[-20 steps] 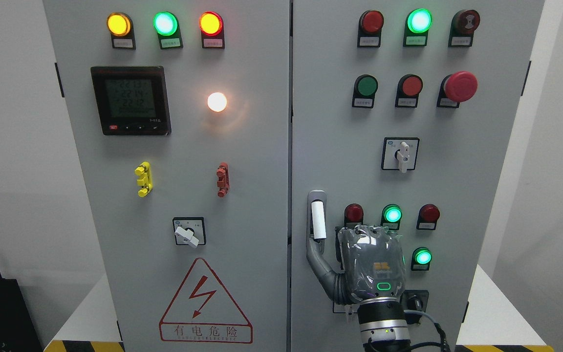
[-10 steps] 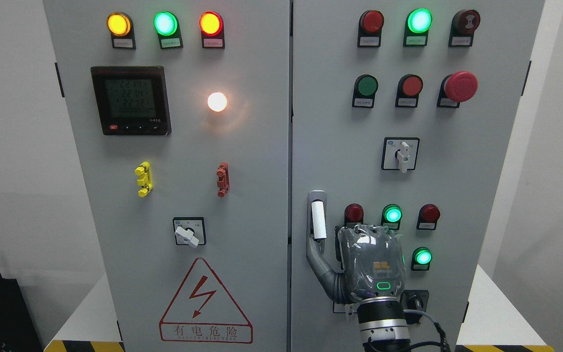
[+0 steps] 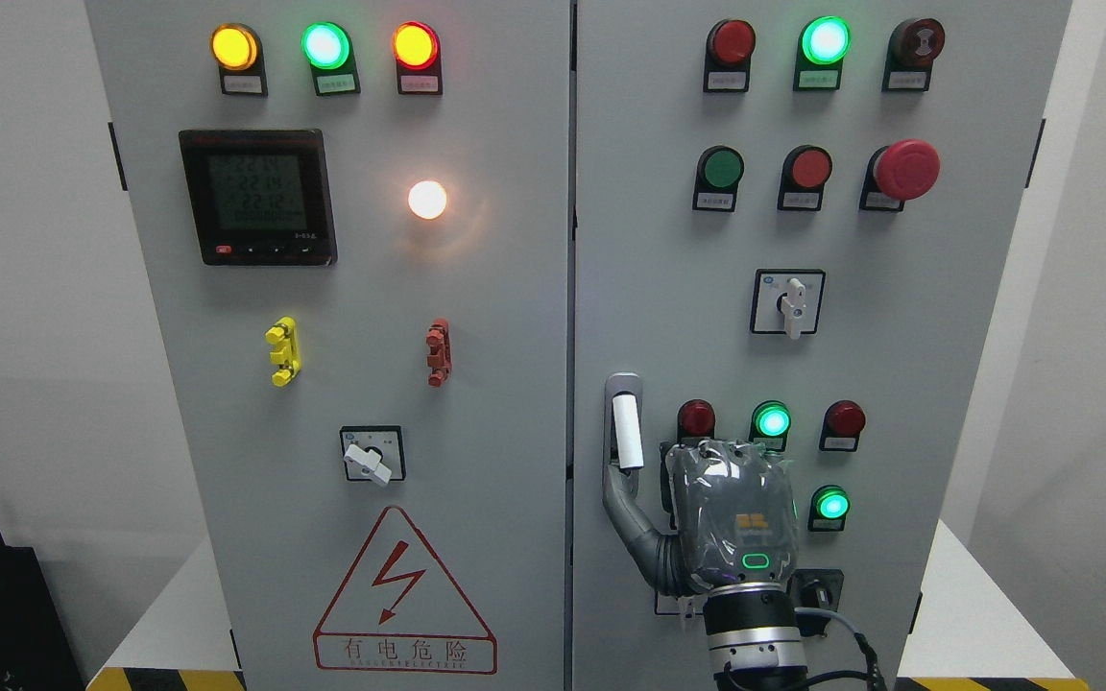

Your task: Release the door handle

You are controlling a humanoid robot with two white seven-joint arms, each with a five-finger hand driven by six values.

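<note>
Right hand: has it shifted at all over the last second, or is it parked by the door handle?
No. The right hand sits in the same spot below the green indicator lamp, its thumb tip at the bottom of the white door handle.

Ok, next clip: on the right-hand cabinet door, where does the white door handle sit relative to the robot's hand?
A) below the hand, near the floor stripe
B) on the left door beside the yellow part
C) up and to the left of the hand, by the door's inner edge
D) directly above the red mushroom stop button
C: the white door handle stands upright near the seam between the doors, up and left of the right hand, whose thumb reaches toward its lower end.
</note>
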